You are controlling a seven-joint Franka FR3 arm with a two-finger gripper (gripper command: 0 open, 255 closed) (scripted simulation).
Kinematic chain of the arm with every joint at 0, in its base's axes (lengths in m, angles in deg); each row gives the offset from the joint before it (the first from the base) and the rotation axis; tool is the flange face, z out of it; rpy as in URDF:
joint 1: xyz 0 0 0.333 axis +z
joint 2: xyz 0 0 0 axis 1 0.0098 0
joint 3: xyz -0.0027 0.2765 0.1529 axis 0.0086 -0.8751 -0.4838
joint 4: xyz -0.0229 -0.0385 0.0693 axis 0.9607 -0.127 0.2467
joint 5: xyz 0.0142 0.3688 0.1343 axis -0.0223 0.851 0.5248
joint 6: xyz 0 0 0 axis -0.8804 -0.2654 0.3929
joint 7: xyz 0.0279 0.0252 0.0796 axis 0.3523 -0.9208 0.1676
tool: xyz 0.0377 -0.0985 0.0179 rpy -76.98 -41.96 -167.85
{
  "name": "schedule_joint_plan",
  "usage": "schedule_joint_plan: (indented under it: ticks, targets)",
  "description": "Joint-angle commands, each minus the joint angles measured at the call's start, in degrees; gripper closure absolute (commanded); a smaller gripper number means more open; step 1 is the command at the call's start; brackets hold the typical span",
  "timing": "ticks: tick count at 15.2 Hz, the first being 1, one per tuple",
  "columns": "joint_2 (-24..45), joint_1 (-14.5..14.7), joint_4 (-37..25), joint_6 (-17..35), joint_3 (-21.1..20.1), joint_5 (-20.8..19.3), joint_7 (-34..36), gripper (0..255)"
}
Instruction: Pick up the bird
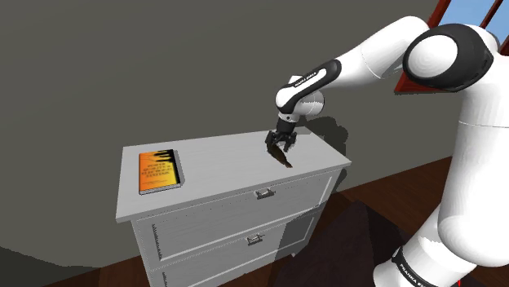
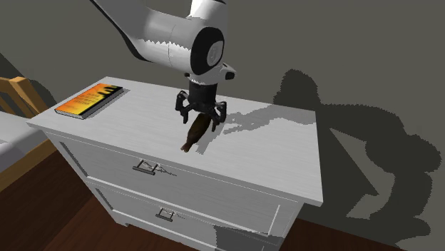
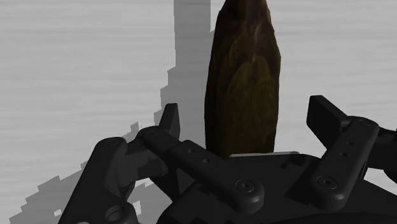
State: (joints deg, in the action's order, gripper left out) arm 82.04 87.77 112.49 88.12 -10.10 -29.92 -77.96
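Note:
The bird (image 1: 281, 155) is a dark brown, elongated figure lying on the white dresser top (image 1: 220, 159), near that top's right end in the shoulder view. My gripper (image 1: 280, 140) hangs low over the bird's rear end, pointing down. In the second exterior view the bird (image 2: 194, 135) sticks out toward the dresser's front edge from under the gripper (image 2: 202, 118). In the wrist view the bird (image 3: 245, 76) lies between the two black fingers (image 3: 169, 121), with a gap on each side. The gripper (image 3: 248, 118) is open and not touching it.
An orange and black book (image 1: 158, 170) lies flat at the dresser's other end, well away from the bird. The dresser (image 2: 271, 150) stands against a grey wall and has drawers with metal handles (image 2: 147, 168). A wooden bed (image 2: 16, 93) stands beside it.

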Motion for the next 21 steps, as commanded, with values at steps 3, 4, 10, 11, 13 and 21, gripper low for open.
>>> schedule_joint_plan:
  ticks: [3, 4, 10, 11, 13, 21]
  targets:
    - [0.1, 0.0, 0.1, 0.2, 0.0, 0.0, -0.1, 255]
    - [0.1, 0.0, 0.1, 0.2, 0.0, 0.0, -0.1, 255]
    - [0.1, 0.0, 0.0, 0.1, 0.0, 0.0, -0.1, 255]
    - [-0.4, 0.0, -0.1, -0.5, 0.1, -0.1, 0.1, 255]
    - [-1.4, 0.1, -0.3, -1.7, 0.2, -0.5, 0.5, 255]
    - [-5.2, 0.3, -1.8, -6.7, 0.7, -1.8, 1.9, 255]
